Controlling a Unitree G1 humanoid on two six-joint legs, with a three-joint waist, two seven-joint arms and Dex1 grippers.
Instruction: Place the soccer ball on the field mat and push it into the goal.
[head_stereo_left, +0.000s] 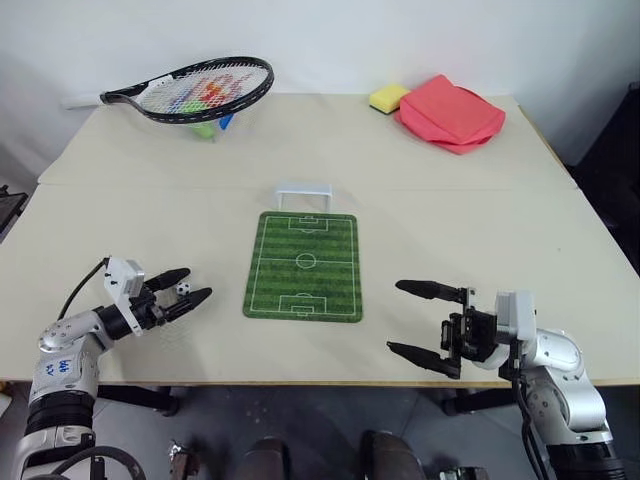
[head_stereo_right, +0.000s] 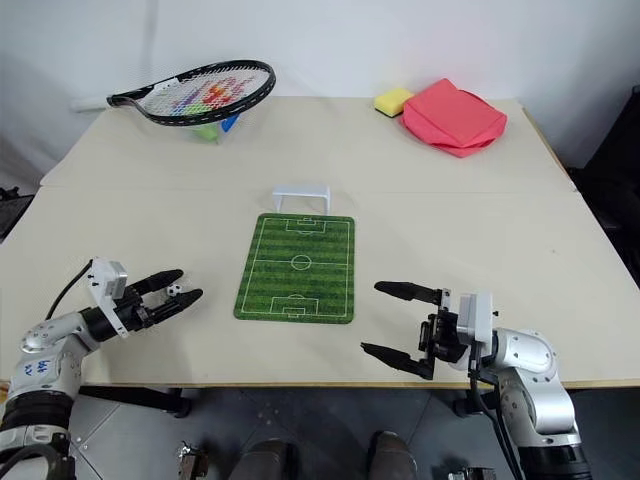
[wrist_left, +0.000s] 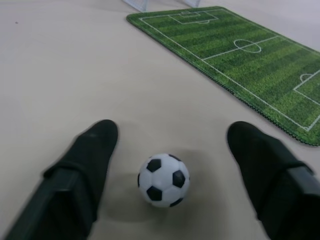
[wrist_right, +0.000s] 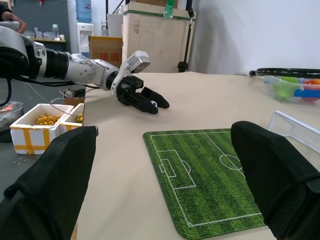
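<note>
The soccer ball, tiny and white with black patches, rests on the tan table to the left of the field mat. My left gripper is open, one black finger on each side of the ball with a gap to both. The green mat lies flat at the table's middle. The small white goal stands just past the mat's far end. My right gripper hangs open and empty near the front edge, right of the mat, pointing left toward it.
A tennis racket lies at the back left over some green and blue items. A yellow sponge and a folded red cloth sit at the back right. A white box stands beyond the table's left side.
</note>
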